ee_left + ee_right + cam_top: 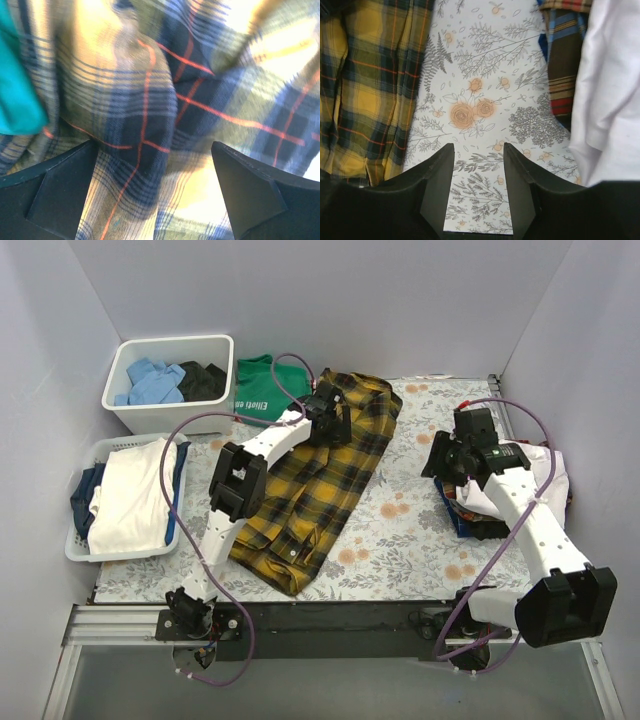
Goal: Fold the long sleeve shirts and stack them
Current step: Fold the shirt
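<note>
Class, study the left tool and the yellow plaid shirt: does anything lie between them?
Nothing visible does. The open left tool hangs directly over the plaid shirt, only its cloth between the fingers; the green T-shirt lies aside.

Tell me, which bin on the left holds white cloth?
The slatted basket in front; the solid tub behind it holds blue clothes and a black garment.

plaid shirt [165, 115] rumpled | fingers [55, 195] spread wide | green cloth [17, 85] left
</note>
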### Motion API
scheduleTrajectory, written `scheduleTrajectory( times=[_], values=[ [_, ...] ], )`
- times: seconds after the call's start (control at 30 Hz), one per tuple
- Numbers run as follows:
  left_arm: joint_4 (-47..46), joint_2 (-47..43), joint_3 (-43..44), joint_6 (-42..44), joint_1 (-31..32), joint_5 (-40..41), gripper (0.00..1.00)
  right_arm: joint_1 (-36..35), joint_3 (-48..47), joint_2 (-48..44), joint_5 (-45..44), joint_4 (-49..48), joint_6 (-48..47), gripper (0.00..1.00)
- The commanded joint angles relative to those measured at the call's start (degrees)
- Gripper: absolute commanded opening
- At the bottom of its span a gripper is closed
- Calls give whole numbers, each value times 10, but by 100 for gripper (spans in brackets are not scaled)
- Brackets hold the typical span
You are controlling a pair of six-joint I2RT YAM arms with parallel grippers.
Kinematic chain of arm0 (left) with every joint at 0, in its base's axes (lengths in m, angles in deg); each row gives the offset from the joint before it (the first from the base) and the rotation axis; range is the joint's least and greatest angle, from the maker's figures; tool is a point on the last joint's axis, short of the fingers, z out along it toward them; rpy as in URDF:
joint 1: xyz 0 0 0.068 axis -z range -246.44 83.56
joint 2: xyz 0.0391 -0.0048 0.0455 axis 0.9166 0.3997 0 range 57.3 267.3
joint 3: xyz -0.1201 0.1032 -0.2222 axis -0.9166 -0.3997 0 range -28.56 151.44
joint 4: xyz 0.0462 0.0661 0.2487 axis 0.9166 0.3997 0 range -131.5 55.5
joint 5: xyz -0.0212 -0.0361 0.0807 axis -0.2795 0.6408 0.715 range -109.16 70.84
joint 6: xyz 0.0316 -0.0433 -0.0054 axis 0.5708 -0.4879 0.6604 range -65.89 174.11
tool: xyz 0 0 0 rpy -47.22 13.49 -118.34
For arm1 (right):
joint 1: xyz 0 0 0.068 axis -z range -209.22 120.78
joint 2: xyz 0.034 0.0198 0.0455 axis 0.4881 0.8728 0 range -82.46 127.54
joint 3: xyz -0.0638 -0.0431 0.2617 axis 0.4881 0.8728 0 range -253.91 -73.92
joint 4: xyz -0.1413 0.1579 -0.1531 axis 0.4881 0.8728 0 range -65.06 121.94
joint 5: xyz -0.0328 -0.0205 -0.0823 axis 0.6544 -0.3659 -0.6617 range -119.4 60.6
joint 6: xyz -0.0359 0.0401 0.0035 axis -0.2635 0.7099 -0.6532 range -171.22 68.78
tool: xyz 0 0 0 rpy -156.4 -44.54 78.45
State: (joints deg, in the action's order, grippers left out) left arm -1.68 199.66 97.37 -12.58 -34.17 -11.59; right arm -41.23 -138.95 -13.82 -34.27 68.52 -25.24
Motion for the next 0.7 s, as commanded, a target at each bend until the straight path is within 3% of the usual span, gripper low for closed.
scheduleTrajectory(
  times=[0.0,0.17,0.27,0.4,0.53,0.67],
  values=[
    [-52,-108,-41,62,13,-58,98,-1,-9,24,89,-18,-34,53],
    [15,-200,-30,98,8,-15,98,-59,38,49,168,-68,-30,58],
    [33,-282,-121,97,-18,0,98,-118,83,76,215,-117,-4,64],
    [-2,-413,-355,104,-54,-8,98,-192,149,88,252,-225,55,78],
    [-3,-511,-463,104,-74,-40,98,-235,210,88,267,-323,120,89],
    [-3,-585,-517,101,-84,-55,98,-267,244,100,274,-406,177,93]
  ],
)
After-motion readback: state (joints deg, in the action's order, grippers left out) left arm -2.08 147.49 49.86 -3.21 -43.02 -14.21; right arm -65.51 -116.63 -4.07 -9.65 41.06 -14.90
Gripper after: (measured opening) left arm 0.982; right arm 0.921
